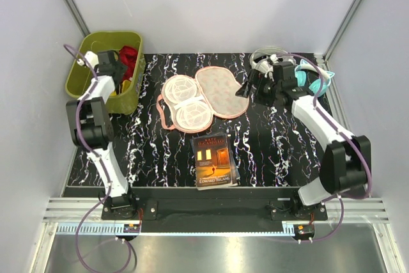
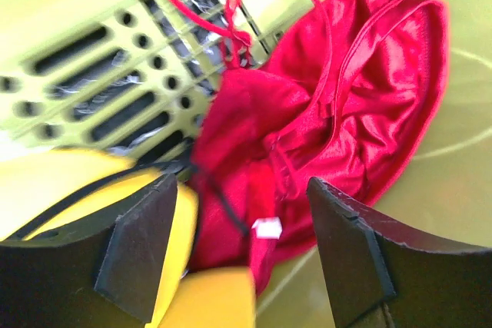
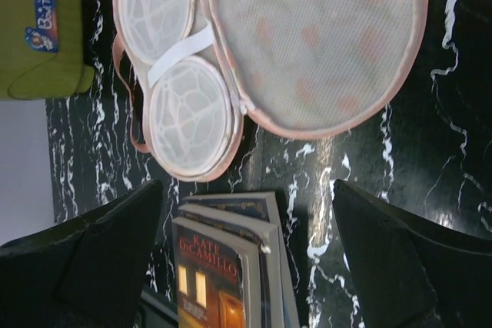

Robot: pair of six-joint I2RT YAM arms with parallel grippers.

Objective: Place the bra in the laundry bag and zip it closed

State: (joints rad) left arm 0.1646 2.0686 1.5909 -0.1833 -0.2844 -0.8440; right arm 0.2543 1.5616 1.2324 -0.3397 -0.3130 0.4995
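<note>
The yellow bra lies in the olive-green basket, partly under my left finger, with a dark strap across it. My left gripper is open inside the basket, straddling the bra's edge and a red garment. The laundry bag lies unzipped and spread flat mid-table, white mesh cups on the left and the printed peach lid on the right. My right gripper is open and empty, hovering just right of the bag.
The olive-green basket stands at the back left, its slotted wall close to my left fingers. A red garment lies beside the bra. A stack of books lies in front of the bag. White and teal items sit back right.
</note>
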